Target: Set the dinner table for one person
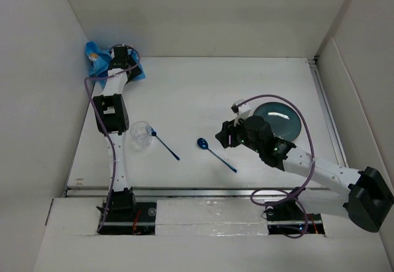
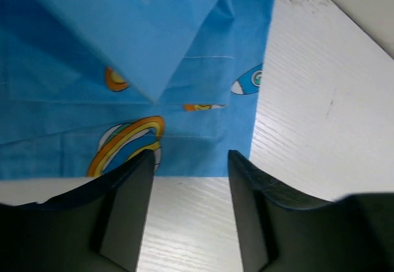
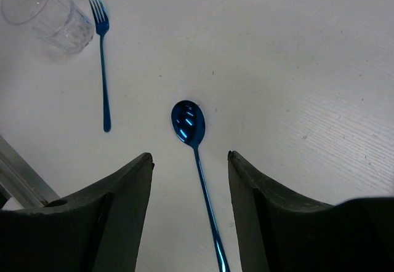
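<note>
The white dinner table point(image 1: 197, 93) fills the view. A crumpled blue patterned cloth placemat point(image 1: 96, 60) lies at the far left corner; it also shows in the left wrist view point(image 2: 123, 69). My left gripper point(image 1: 121, 55) hovers open over its near edge point(image 2: 189, 161), empty. A blue spoon point(image 1: 215, 154) lies mid-table; in the right wrist view the spoon point(image 3: 191, 130) lies between the fingers of my open right gripper point(image 3: 189, 161), above it. A blue fork point(image 1: 165, 145) lies beside a clear glass point(image 1: 141, 135). A dark teal plate point(image 1: 280, 119) sits at the right.
White walls enclose the table on the left, back and right. A metal rail point(image 1: 184, 192) runs along the near edge. The right arm's forearm partly covers the plate's near side. The glass point(image 3: 49, 13) and fork point(image 3: 102, 56) show at the upper left of the right wrist view.
</note>
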Robot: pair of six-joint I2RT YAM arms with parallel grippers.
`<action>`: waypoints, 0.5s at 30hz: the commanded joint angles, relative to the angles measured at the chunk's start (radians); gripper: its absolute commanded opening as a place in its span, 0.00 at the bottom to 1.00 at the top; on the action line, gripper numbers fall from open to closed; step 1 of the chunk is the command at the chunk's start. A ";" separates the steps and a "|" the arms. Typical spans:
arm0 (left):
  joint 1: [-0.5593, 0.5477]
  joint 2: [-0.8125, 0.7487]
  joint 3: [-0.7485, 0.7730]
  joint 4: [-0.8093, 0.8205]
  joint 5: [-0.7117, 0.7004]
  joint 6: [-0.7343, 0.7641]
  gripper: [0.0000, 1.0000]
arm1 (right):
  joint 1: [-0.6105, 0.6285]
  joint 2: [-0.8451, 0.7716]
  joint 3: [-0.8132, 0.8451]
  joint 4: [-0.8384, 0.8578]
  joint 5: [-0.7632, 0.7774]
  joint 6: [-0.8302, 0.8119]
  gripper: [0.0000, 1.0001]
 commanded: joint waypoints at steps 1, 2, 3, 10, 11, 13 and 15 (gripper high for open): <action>-0.001 0.039 0.085 -0.045 0.106 0.006 0.46 | -0.006 0.004 0.062 0.065 -0.003 0.001 0.58; -0.001 0.049 0.097 -0.053 0.114 0.000 0.43 | -0.006 0.004 0.065 0.064 0.000 -0.002 0.58; -0.001 0.062 0.112 -0.057 0.126 -0.004 0.41 | -0.006 0.002 0.069 0.059 0.011 -0.002 0.58; -0.001 0.076 0.111 -0.076 0.183 0.006 0.21 | -0.006 -0.018 0.088 0.038 0.048 -0.004 0.58; -0.001 0.082 0.112 -0.082 0.194 0.011 0.18 | -0.006 -0.022 0.091 0.036 0.049 -0.006 0.57; -0.001 0.098 0.117 -0.112 0.241 0.025 0.13 | -0.006 -0.036 0.097 0.024 0.054 -0.009 0.58; -0.001 0.122 0.115 -0.144 0.275 0.038 0.09 | -0.006 -0.050 0.095 0.019 0.071 -0.015 0.57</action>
